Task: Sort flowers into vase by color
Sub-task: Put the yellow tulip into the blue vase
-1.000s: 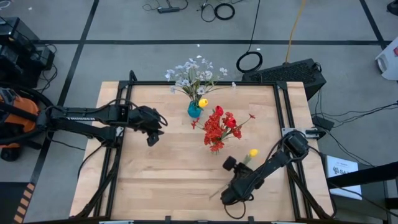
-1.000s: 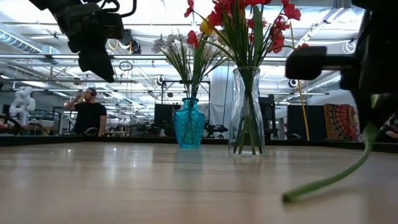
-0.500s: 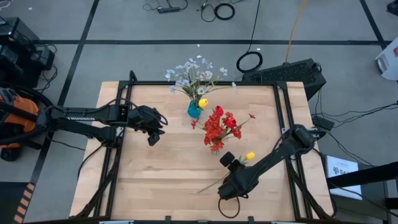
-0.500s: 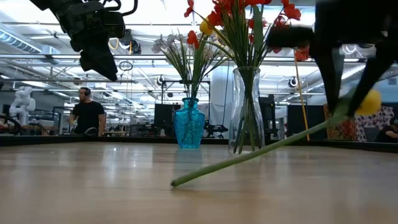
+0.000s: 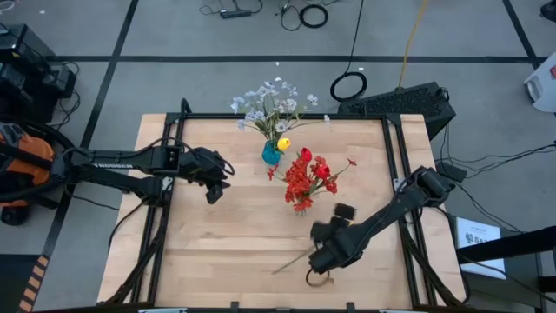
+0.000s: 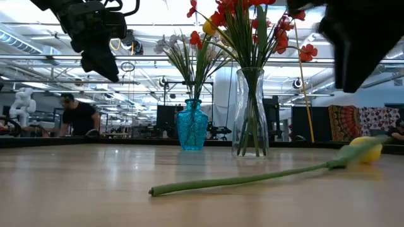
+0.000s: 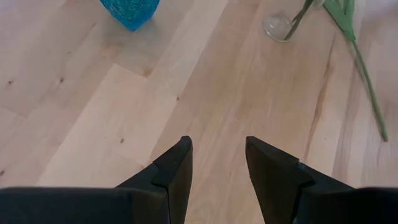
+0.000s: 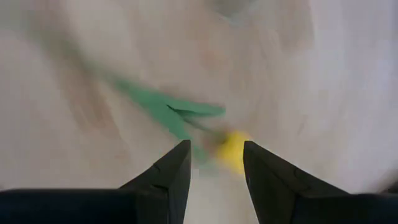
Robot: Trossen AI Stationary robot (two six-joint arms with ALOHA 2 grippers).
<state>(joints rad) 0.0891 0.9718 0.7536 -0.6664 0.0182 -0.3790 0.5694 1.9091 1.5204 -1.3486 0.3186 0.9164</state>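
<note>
A yellow tulip (image 6: 363, 150) lies flat on the table, its green stem (image 6: 240, 181) running toward the table's left. My right gripper (image 8: 214, 155) hangs open just above the bloom (image 8: 233, 151) and is clear of it in the low view. In the high view my right arm (image 5: 334, 245) hides the bloom, so only the stem end (image 5: 289, 264) shows. My left gripper (image 5: 213, 184) waits open over the table's left half. A blue vase (image 5: 271, 155) holds white blossoms and a yellow tulip (image 5: 283, 143). A clear glass vase (image 6: 251, 113) holds red flowers (image 5: 306, 178).
A black frame (image 5: 287, 116) runs around the wooden table. Both vases stand near the middle of its far half. Bare wood (image 5: 217, 252) lies in the near left part.
My right gripper has opened and let go of the yellow tulip, then risen. The tulip, held slanting a second ago with its stem end on the table, has dropped flat. Its stem end has slid toward the table's left.
</note>
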